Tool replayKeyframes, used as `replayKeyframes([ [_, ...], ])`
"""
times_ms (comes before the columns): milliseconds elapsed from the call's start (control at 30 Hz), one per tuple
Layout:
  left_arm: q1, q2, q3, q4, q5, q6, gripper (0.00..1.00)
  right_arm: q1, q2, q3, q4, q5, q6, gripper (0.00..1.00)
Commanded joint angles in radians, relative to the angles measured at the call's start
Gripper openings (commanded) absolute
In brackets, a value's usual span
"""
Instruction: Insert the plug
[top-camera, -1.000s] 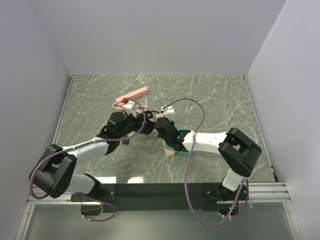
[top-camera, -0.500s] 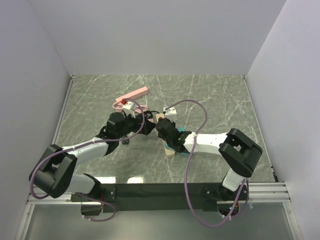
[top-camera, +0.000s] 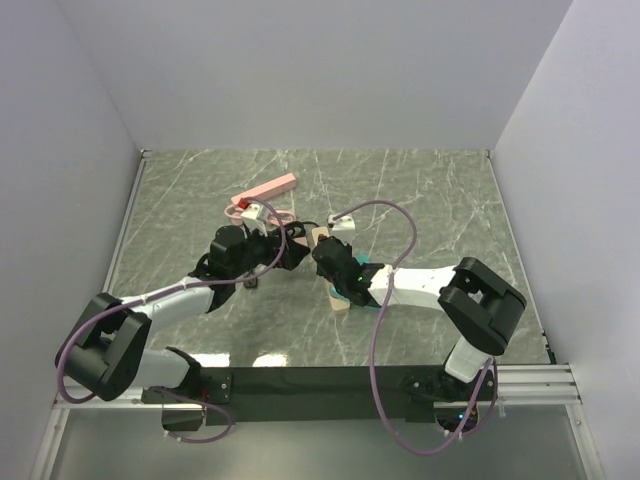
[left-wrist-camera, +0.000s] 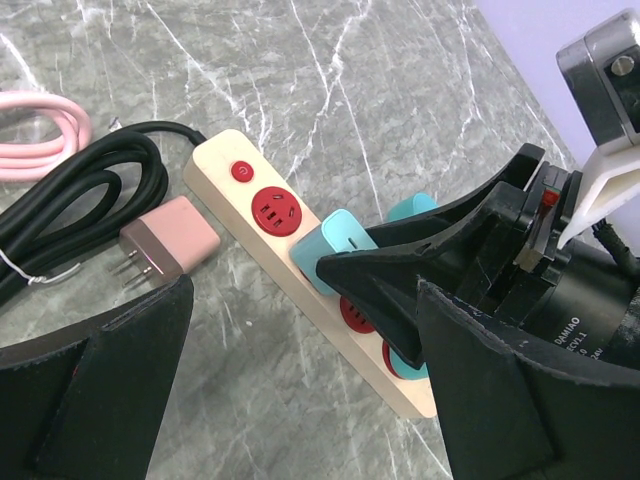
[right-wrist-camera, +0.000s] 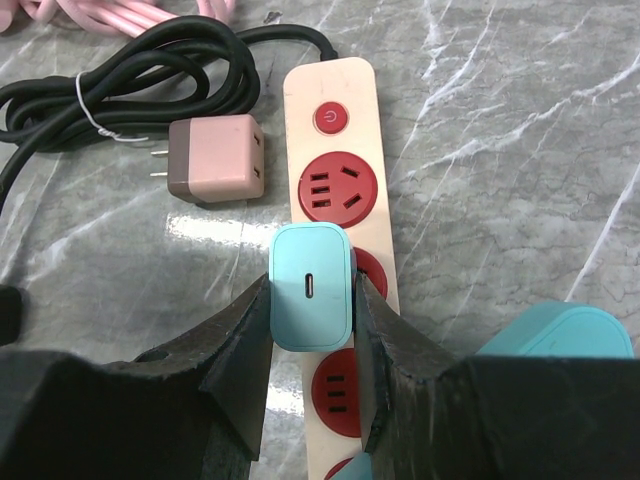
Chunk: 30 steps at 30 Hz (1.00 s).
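Spanning the scene is a grey marble table (right-wrist-camera: 520, 130); on it lies a cream power strip (right-wrist-camera: 358, 88) with red sockets and a red switch; its black cable (right-wrist-camera: 150, 60) coils beyond the switch end; the left gripper (left-wrist-camera: 300, 340) gapes wide over the strip, holding nothing; the right gripper (right-wrist-camera: 311, 305) pinches a rounded teal plug (right-wrist-camera: 311, 265), one slot in its face, at the strip's second socket; a pink-brown adapter (right-wrist-camera: 215, 158) lies beside the switch end; lettering on the right wrist reads "DAMIAO".
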Motion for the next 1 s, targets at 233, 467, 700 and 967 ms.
replayKeyframes([
  [233,0.004,-0.057,-0.002,0.02,0.002,-0.004,0.99,0.024,-0.011,0.033,-0.3,-0.161,0.01,0.17],
  [467,0.004,-0.078,-0.002,0.005,-0.006,-0.001,0.99,0.023,-0.074,0.074,-0.323,-0.084,-0.048,0.57],
  [700,0.004,-0.111,-0.015,-0.009,-0.03,-0.005,0.99,0.017,-0.135,0.093,-0.328,-0.026,-0.086,0.92],
  [967,0.004,-0.149,-0.059,-0.034,-0.137,-0.042,0.99,0.017,-0.334,0.076,-0.294,0.04,-0.192,0.92],
])
